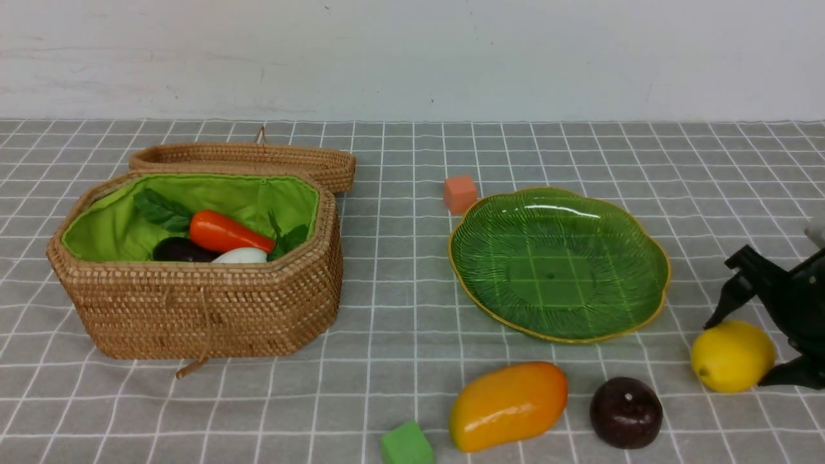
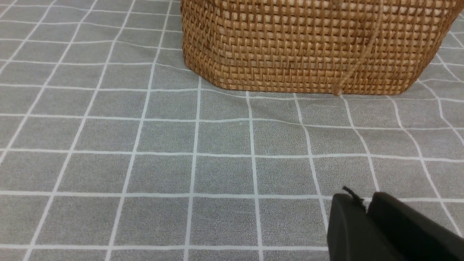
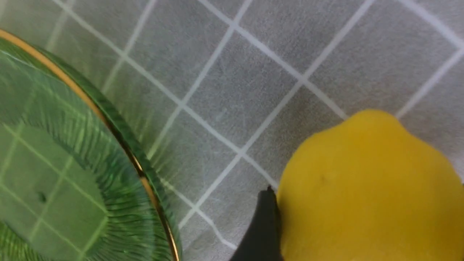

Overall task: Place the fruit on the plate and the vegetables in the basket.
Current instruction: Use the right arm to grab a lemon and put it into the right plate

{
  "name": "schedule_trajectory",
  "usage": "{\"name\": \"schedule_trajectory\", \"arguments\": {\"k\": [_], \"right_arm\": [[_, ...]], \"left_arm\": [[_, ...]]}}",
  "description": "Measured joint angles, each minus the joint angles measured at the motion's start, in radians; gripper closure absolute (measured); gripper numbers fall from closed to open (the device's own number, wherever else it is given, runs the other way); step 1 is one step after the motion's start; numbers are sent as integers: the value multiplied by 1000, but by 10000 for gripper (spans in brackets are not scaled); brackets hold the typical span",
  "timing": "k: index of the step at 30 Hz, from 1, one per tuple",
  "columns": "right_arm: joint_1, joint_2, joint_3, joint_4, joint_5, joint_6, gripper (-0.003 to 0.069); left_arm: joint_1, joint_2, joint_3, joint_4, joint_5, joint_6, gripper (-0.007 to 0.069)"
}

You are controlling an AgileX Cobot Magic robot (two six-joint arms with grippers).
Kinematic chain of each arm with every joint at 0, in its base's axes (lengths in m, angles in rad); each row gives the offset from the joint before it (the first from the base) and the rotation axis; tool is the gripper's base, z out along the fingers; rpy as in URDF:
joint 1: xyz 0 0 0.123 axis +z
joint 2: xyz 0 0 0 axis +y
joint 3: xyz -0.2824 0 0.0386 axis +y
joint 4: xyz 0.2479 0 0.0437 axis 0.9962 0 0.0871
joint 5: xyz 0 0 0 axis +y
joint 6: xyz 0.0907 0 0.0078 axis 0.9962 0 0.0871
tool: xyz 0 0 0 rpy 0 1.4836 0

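Nearest the camera, off the plate's near-left edge, sits the green cube. The mango lies just beyond it, in front of the plate, and the dark purple fruit is off the plate's near-right corner, all three on the table.

To the plate's right and a touch nearer than it, here's the lemon, down on the cloth, clear of the gold rim. The right pincer is spread wide and straddles it: one finger on the plate side, the other on the lemon's near-right. In the right wrist view that plate-side finger sits right against the yellow skin.

The plate itself is bare. Just past its far-left rim, the orange cube.

Well left of the plate stands the basket, its lid flipped back behind it. Inside on the green lining are the carrot, the eggplant and the white vegetable.

The left pincer shows only in its own wrist view: narrow, fingers almost together, nothing between them, over bare cloth on the basket's near side.
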Motion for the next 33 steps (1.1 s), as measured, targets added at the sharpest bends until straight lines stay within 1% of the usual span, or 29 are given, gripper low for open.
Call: {"name": "schedule_trajectory", "arguments": {"k": [1, 2, 3, 4, 7, 9, 10, 11, 12, 14, 17, 19, 23, 26, 30, 33], "right_arm": [[0, 0, -1, 3, 0, -18, 85], [0, 0, -1, 15, 1, -61, 91], [0, -1, -1, 20, 2, -82, 90], [0, -7, -1, 34, 4, -143, 90], [0, -35, -1, 63, 5, -223, 90], [0, -85, -5, 108, 8, -299, 90], [3, -111, -19, 135, 13, -350, 90], [4, -115, -26, 139, 17, -358, 90], [10, -136, -66, 158, 30, -413, 90], [29, -142, -131, 170, 38, -467, 90], [64, -130, -199, 174, 34, -497, 90], [138, -64, -296, 172, -22, -539, 90], [195, 40, -385, 147, -93, -546, 90], [233, 179, -466, 114, -115, -546, 90], [239, 282, -528, 96, -115, -546, 90], [239, 299, -536, 78, -117, -546, 76]], "left_arm": [[0, 0, 0, 0, 0, 0, 548], [0, 0, 0, 0, 0, 0, 547], [0, 0, 0, 0, 0, 0, 547], [0, 0, 0, 0, 0, 0, 547], [0, 0, 0, 0, 0, 0, 546], [0, 0, 0, 0, 0, 0, 544], [0, 0, 0, 0, 0, 0, 543], [0, 0, 0, 0, 0, 0, 543], [0, 0, 0, 0, 0, 0, 540], [0, 0, 0, 0, 0, 0, 538], [0, 0, 0, 0, 0, 0, 535], [0, 0, 0, 0, 0, 0, 532], [0, 0, 0, 0, 0, 0, 532], [0, 0, 0, 0, 0, 0, 528], [0, 0, 0, 0, 0, 0, 522], [0, 0, 0, 0, 0, 0, 520]]}}
